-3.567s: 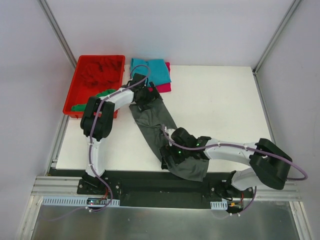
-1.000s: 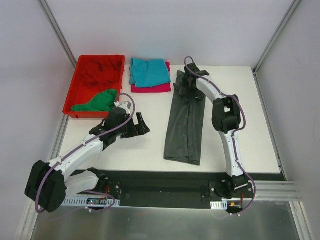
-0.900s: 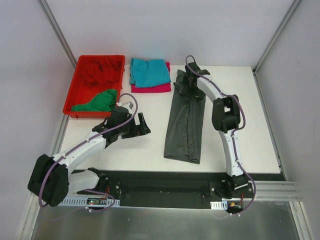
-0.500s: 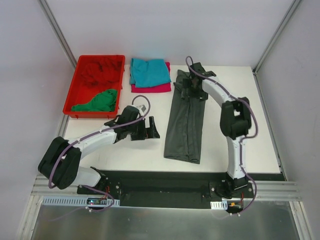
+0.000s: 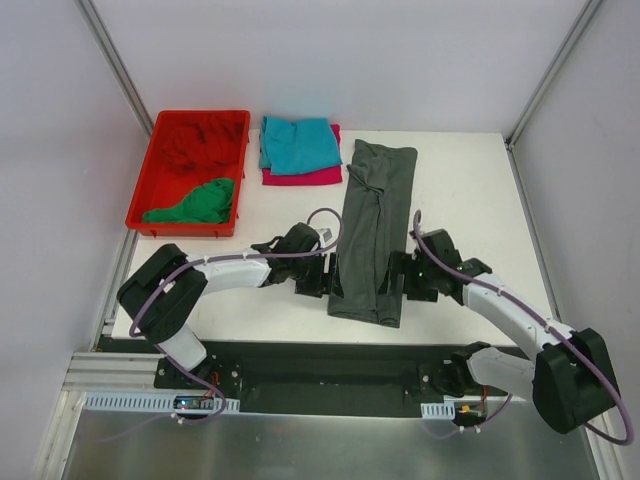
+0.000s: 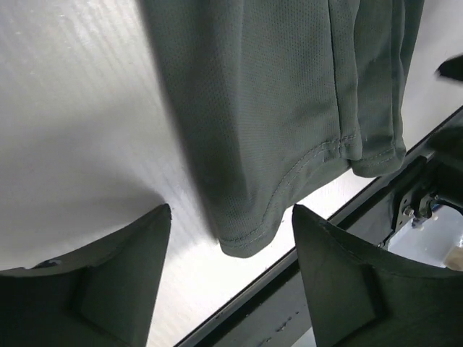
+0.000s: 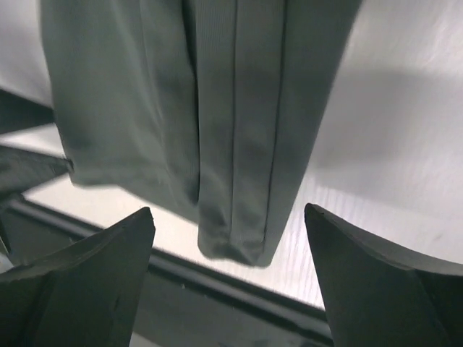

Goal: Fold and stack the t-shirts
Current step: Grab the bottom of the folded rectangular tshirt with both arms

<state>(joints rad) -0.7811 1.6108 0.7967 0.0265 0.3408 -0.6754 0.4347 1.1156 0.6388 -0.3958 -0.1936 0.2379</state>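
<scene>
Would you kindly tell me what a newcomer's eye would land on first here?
A dark grey cloth t-shirt, folded into a long strip, lies centrally, the left gripper and right gripper open beside its near end. At far left, a red plastic bin holds a green shirt.

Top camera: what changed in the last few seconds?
The dark grey t-shirt, first held slanted by both arms, was let go and lies straight. The right fingers left its far end, the left fingers came in from the left; both, open, now flank its near hem. The teal t-shirt on the magenta t-shirt and the red bin stayed.
</scene>
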